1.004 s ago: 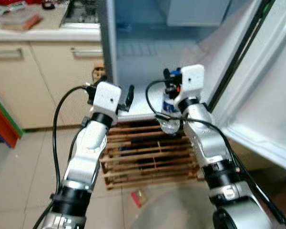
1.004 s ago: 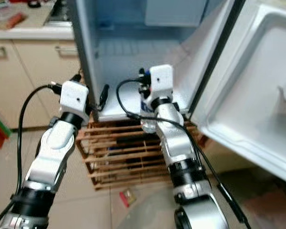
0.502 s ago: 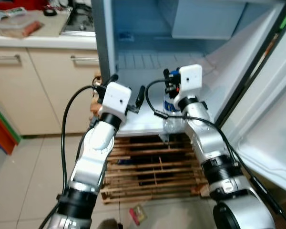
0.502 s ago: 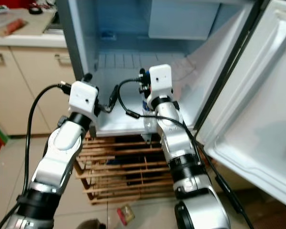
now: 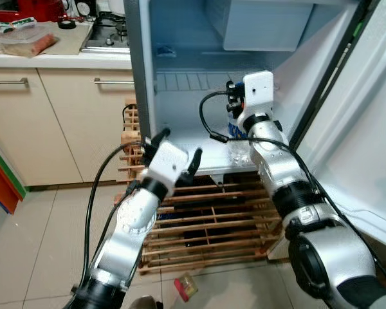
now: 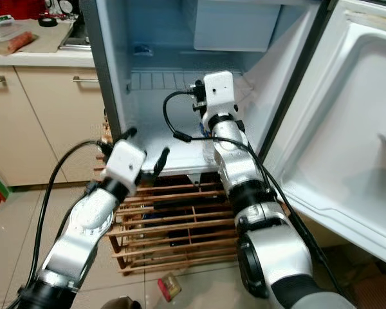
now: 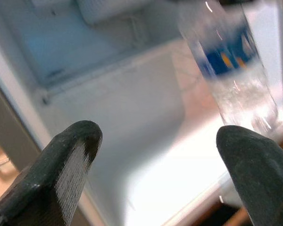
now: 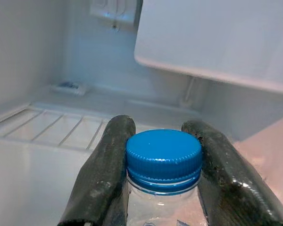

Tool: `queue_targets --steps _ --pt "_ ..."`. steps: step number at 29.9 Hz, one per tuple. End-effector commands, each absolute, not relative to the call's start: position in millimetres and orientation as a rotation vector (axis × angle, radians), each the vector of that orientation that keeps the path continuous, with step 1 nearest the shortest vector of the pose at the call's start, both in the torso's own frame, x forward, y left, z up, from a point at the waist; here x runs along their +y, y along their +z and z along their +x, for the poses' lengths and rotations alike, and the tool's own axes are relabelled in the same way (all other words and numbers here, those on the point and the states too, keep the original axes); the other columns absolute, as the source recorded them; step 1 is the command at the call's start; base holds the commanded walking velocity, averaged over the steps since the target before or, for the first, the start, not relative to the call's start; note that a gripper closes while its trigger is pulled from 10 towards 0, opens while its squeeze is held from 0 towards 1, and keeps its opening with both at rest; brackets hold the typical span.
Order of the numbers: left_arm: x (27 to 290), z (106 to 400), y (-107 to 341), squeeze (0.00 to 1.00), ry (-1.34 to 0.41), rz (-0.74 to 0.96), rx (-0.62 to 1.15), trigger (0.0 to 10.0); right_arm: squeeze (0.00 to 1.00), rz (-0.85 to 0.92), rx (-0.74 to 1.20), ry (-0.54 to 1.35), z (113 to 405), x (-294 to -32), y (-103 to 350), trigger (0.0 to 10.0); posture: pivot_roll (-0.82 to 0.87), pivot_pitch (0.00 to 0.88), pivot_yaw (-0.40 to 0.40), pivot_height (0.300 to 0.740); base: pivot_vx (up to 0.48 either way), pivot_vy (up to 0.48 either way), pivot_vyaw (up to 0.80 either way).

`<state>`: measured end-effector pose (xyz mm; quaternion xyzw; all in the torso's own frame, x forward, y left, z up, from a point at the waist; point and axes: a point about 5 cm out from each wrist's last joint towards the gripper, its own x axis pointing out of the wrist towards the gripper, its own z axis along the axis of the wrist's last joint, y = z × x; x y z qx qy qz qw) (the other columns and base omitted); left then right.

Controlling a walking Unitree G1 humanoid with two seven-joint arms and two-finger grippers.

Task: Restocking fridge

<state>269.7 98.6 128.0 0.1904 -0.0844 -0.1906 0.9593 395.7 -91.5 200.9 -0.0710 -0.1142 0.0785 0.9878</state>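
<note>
Over on the left a kitchen counter (image 5: 58,61) runs above cream cabinets (image 5: 71,116), with a food container (image 5: 27,42) sitting on top. Next comes the left gripper (image 5: 174,143), held low in front of the open fridge (image 6: 109,96), just outside the edge of its white floor; its two black fingers (image 7: 61,165) are spread wide with nothing between them. Behind it and under the fridge stands a slatted wooden crate (image 5: 206,225), and a small packet (image 5: 186,286) lies on the tiled floor below. Further right, the right gripper (image 8: 162,160) reaches inside the fridge, its fingers clamped on the blue cap of a clear water bottle (image 7: 228,66). The bottle is upright with its base at the fridge floor near the front edge. At the far right the fridge door (image 6: 354,135) hangs wide open
</note>
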Motion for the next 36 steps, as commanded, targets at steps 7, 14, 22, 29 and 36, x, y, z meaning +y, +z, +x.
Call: queue_targets --steps 7,14,22,29,36 --pt "108.3 246.8 148.1 0.0 -0.329 0.397 -0.265 10.0 0.0 -0.21 -0.355 0.125 396.0 -79.5 212.4 10.0 0.2 0.152 -0.061 0.74 0.0 0.0 0.0" --pt "114.6 231.9 153.3 0.0 -0.296 0.397 -0.254 10.0 0.0 -0.223 -0.325 0.13 388.8 -70.9 189.4 10.0 0.22 0.216 -0.052 0.74 0.0 0.0 0.0" --pt "119.7 221.5 155.7 0.0 -0.255 0.386 -0.226 10.0 0.0 -0.419 -0.354 0.249 378.6 -54.9 171.3 10.0 0.21 0.27 -0.051 0.74 0.0 0.0 0.0" --pt "117.6 215.8 155.8 0.0 -0.227 0.389 -0.208 10.0 0.0 -0.629 -0.328 0.377 373.2 -45.9 154.1 10.0 0.21 0.3 -0.067 0.74 0.0 0.0 0.0" --pt "111.4 209.7 153.0 0.0 -0.234 0.378 -0.178 10.0 0.04 -0.851 -0.258 0.451 368.1 -47.1 130.0 10.0 0.21 0.309 -0.07 0.74 0.0 0.0 0.0"
